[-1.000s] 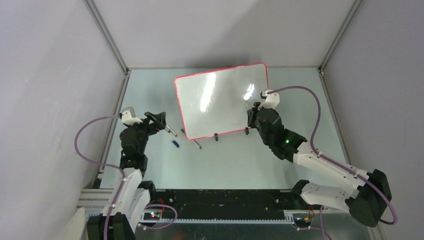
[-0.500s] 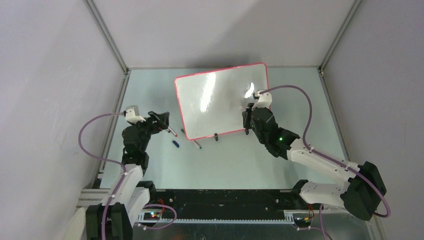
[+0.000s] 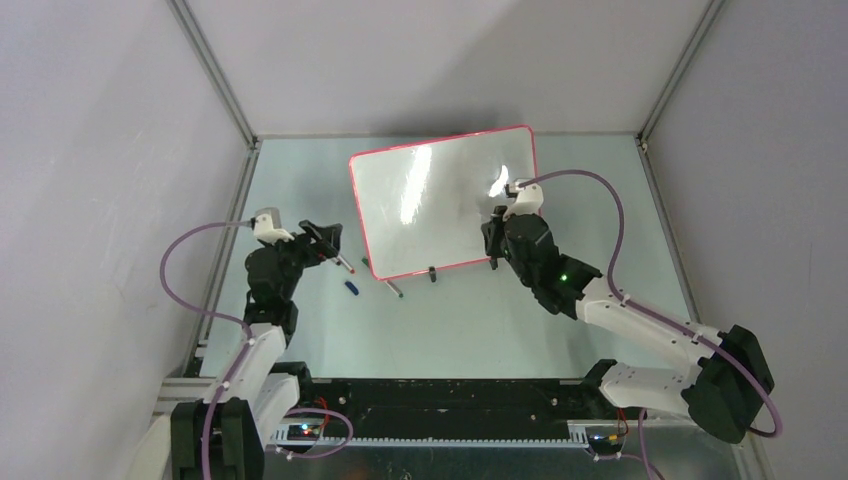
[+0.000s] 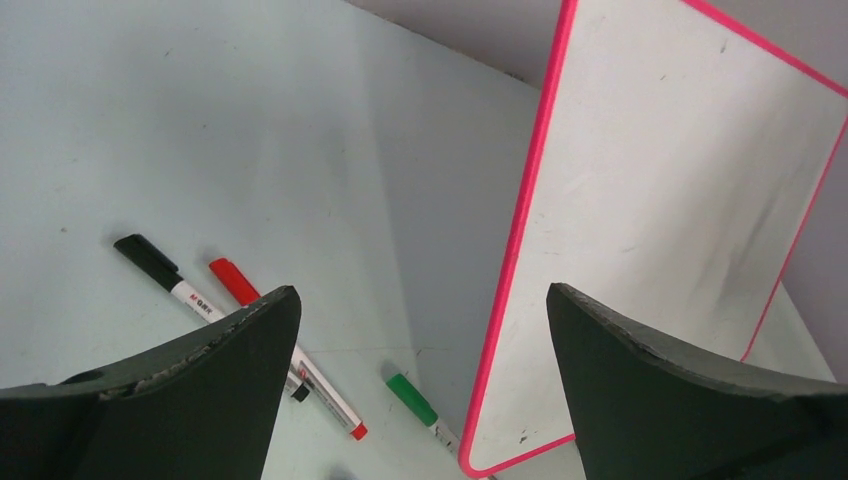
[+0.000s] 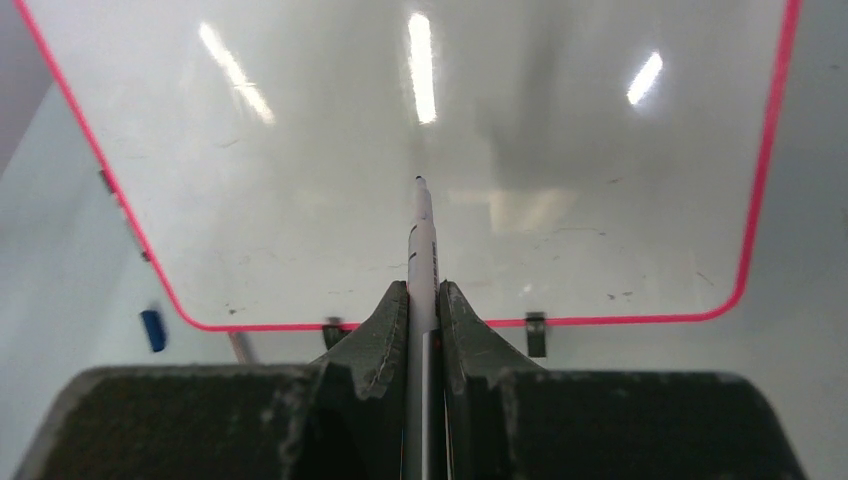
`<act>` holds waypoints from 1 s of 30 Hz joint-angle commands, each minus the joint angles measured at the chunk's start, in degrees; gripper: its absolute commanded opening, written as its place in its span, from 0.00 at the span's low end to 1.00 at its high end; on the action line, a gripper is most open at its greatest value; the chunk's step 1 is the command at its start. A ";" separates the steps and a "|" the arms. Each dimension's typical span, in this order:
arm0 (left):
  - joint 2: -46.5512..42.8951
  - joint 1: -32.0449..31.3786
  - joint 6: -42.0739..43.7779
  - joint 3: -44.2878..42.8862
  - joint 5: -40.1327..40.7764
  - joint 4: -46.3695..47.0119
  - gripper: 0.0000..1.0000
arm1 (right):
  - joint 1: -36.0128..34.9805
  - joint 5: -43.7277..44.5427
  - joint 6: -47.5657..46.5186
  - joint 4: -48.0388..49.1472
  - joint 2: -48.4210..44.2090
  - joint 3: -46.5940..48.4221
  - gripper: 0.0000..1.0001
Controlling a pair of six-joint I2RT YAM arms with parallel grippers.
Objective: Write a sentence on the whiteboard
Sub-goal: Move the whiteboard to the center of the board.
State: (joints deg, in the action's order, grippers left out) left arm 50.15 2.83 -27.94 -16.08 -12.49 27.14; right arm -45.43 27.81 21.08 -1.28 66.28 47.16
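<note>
The whiteboard (image 3: 430, 205) stands tilted on the table, glossy white with a pink frame. No sentence shows on it; its face (image 5: 300, 200) carries only faint smudges and light reflections. My right gripper (image 5: 424, 290) is shut on a marker (image 5: 423, 230) that points at the lower middle of the board. Whether the tip touches the board I cannot tell. In the top view the right gripper (image 3: 490, 228) is by the board's lower right part. My left gripper (image 4: 420, 295) is open and holds nothing, left of the board's edge (image 4: 520, 250), above loose markers.
A black-capped marker (image 4: 150, 262), a red-capped one (image 4: 232, 280) and a green-capped one (image 4: 412, 398) lie left of the board. A blue cap (image 3: 350, 287) lies near them. Two black clip feet (image 5: 536, 333) hold the board's lower edge. Enclosure walls surround the table.
My right arm has barely moved and is still by the board with the marker. The left arm has shifted slightly, its gripper still open.
</note>
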 commanded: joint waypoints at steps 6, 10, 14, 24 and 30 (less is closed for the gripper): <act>2.07 -0.55 0.06 1.08 -3.55 10.74 0.92 | 3.45 -24.13 0.22 4.82 -1.93 4.45 0.00; 8.34 -0.62 -0.84 -0.77 -9.48 15.37 0.79 | 3.38 -25.73 -0.17 -2.99 1.90 13.33 0.00; 12.46 -0.64 -1.23 -3.43 -11.15 15.51 0.77 | 3.30 -28.53 -1.02 -3.65 4.10 17.02 0.00; 18.30 -0.46 -3.07 -6.70 -16.25 21.75 0.98 | 2.99 -29.84 -2.33 -12.20 11.31 31.13 0.00; 15.96 -0.30 -0.38 -12.30 -15.16 9.37 0.99 | 2.13 -29.89 -2.89 -23.64 20.78 47.87 0.00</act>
State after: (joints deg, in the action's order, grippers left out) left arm 68.27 2.48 -30.37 -23.03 -26.98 41.98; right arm -42.48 -1.15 19.51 -17.23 82.70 84.05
